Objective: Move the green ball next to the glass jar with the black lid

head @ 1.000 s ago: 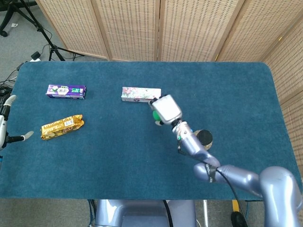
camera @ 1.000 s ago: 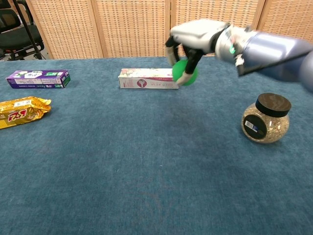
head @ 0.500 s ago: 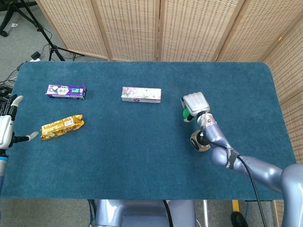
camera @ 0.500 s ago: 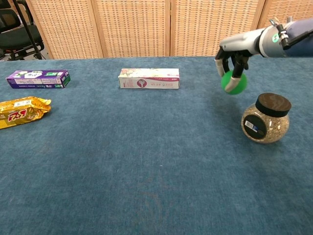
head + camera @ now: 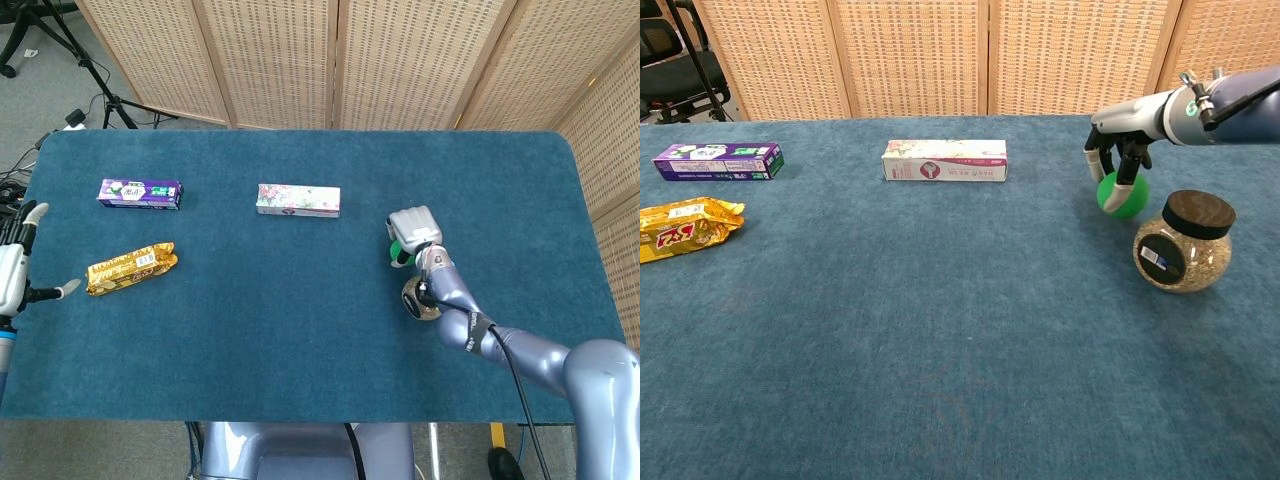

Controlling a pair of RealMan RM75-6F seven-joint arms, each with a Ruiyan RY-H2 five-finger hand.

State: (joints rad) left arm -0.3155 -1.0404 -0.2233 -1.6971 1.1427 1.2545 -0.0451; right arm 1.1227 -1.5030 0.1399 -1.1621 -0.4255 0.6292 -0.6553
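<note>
Right robot hand: your right robot hand [image 5: 1122, 140] comes in from the right edge of the tabletop [image 5: 940, 330] and reaches down over the green ball [image 5: 1123, 196]; its fingers [image 5: 1127, 165] curl around the top and sides of the ball, gripping it. In the head view the right robot hand [image 5: 412, 232] covers nearly all of the green ball [image 5: 397, 249], with only a sliver of green showing at its left.

Green ball: it sits low at the tabletop, though you cannot tell from either view whether it touches the cloth. It is just beside the glass jar, on the jar's far-left side, in the right half of the tabletop.

Glass jar: the glass jar with the black lid [image 5: 1185, 242] stands upright near the right edge, filled with pale grains and carrying a dark label on its side. In the head view your right forearm hides most of the glass jar with the black lid [image 5: 413, 300].

Left robot hand: your left robot hand [image 5: 14, 270] hangs at the left edge of the tabletop, fingers spread apart and holding nothing.

Other things: a white floral box [image 5: 945, 160] lies flat near the middle of the far edge; a purple box [image 5: 718, 161] lies toward the far-left corner; a gold snack packet [image 5: 682, 227] lies at the left edge, nearer than the purple box.
</note>
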